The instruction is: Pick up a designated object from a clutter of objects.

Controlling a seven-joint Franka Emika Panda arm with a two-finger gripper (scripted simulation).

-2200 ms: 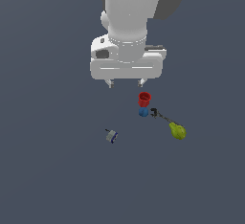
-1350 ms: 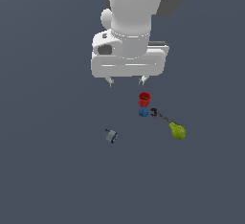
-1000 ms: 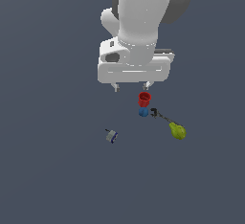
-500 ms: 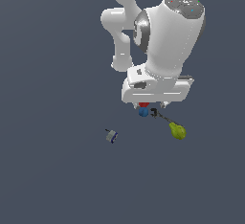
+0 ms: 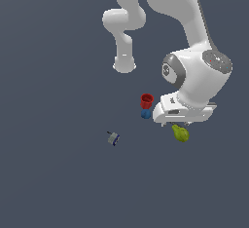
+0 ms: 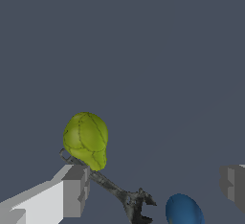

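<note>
The yellow-green pear (image 5: 181, 133) lies on the dark floor at the exterior view's right end of the clutter. My gripper (image 5: 183, 121) hangs low just above it, and the hand hides none of it. In the wrist view the pear (image 6: 86, 140) sits just beyond one grey finger (image 6: 72, 189); the other finger (image 6: 234, 182) is far apart from it, so the gripper (image 6: 153, 186) is open and empty. The thin dark tool (image 6: 115, 187) runs from under the pear toward the blue ball (image 6: 184, 210). The red cup (image 5: 147, 100) and the blue ball (image 5: 146, 114) stand beside the hand.
A small grey-blue piece (image 5: 113, 138) lies apart on the exterior view's left of the clutter. The arm's white links (image 5: 194, 76) rise above the hand, and its base (image 5: 124, 66) stands behind the clutter.
The hand has come down and moved to the exterior view's right, from above the red cup to just over the pear. The objects have not moved.
</note>
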